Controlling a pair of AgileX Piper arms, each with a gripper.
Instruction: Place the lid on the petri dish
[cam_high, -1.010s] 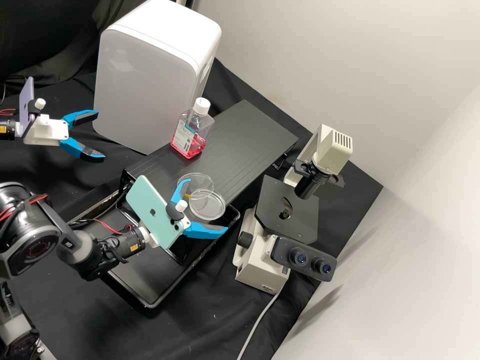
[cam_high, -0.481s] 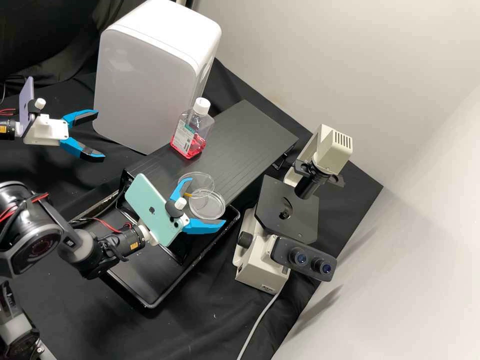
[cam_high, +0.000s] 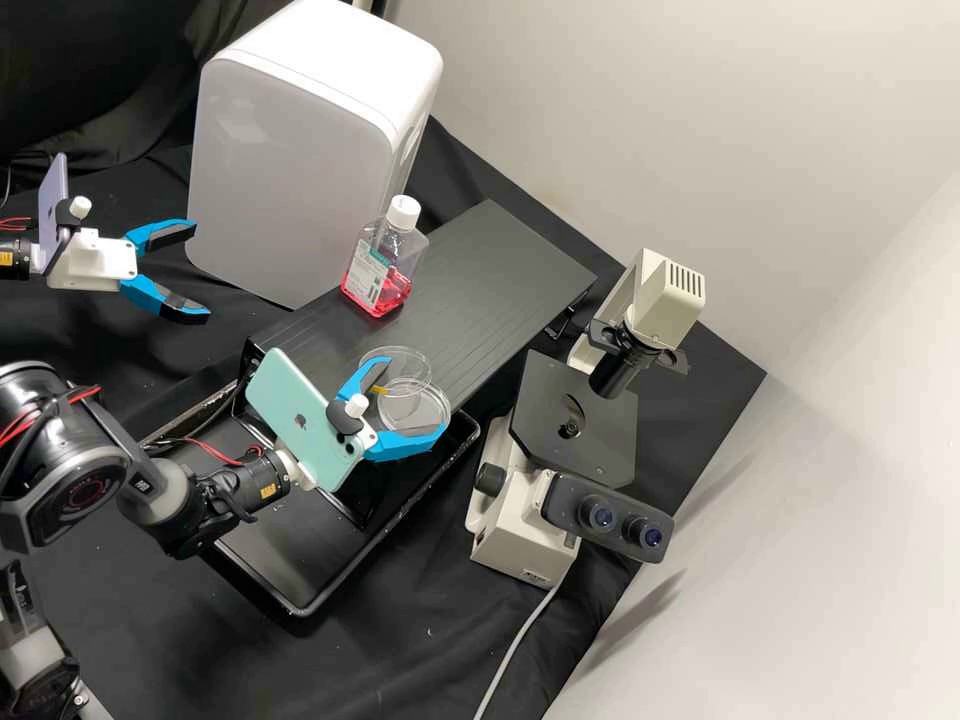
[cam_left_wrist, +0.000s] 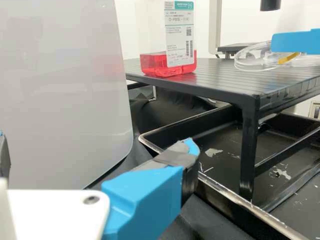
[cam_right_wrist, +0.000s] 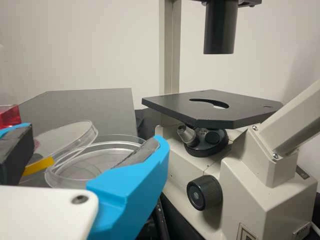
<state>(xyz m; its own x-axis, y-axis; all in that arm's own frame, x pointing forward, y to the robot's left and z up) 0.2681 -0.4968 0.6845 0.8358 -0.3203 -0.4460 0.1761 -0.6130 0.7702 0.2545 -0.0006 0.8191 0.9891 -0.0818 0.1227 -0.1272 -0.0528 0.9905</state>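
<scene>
Two clear round pieces lie at the near end of the black platform (cam_high: 480, 280). The petri dish (cam_high: 420, 408) (cam_right_wrist: 95, 160) lies flat. The lid (cam_high: 395, 360) (cam_right_wrist: 60, 137), with a yellow mark, sits tilted behind it and overlaps its rim. My right gripper (cam_high: 410, 397) (cam_right_wrist: 90, 142) is open, with one finger on each side of the dish. A gap shows between the black pad (cam_right_wrist: 15, 150) and the dish. My left gripper (cam_high: 197, 270) hangs open at the far left beside the white box, well away from the dish, with one of its fingers (cam_left_wrist: 175, 160) in the left wrist view.
A white box (cam_high: 300, 140) stands at the back. A flask of red liquid (cam_high: 383, 260) (cam_left_wrist: 170, 55) is on the platform's left side. A black tray (cam_high: 300, 560) lies under the platform. A microscope (cam_high: 590, 430) (cam_right_wrist: 235, 150) stands close to the right of the dish.
My right gripper has hardly moved, but its fingers have closed in toward the petri dish. The left arm has not moved.
</scene>
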